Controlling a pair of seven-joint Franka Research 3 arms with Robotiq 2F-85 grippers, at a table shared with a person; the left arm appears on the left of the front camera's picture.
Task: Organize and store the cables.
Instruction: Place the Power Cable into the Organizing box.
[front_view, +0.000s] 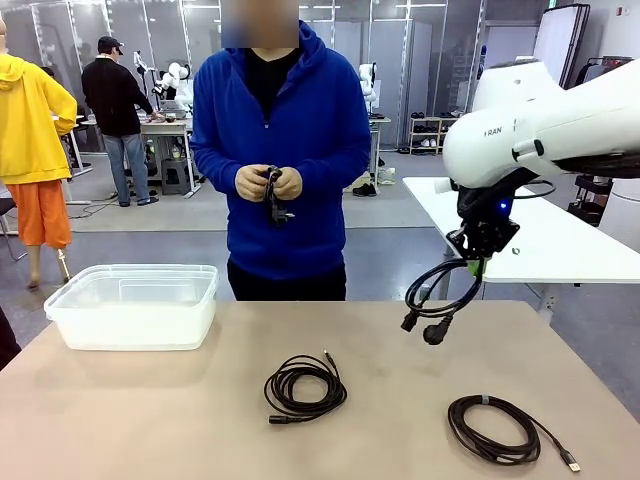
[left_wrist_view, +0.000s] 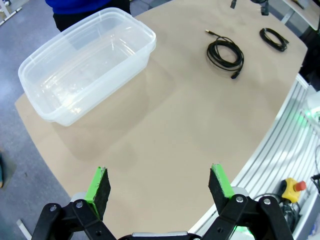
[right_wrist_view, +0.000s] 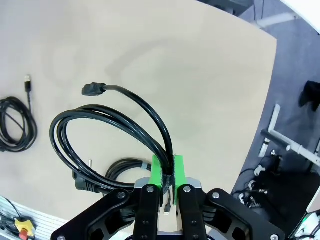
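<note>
Over the table (front_view: 200, 420) at right, my right gripper (right_wrist_view: 168, 167) clamped on a looped cable (right_wrist_view: 94, 89), my left gripper (left_wrist_view: 159, 172) spread wide.

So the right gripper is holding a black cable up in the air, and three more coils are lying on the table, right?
Not quite. Two coils lie on the table, not three: the middle coil and the right-hand coil, as the front view shows. The rest holds: the right gripper is shut on a black cable held up above the table.
</note>
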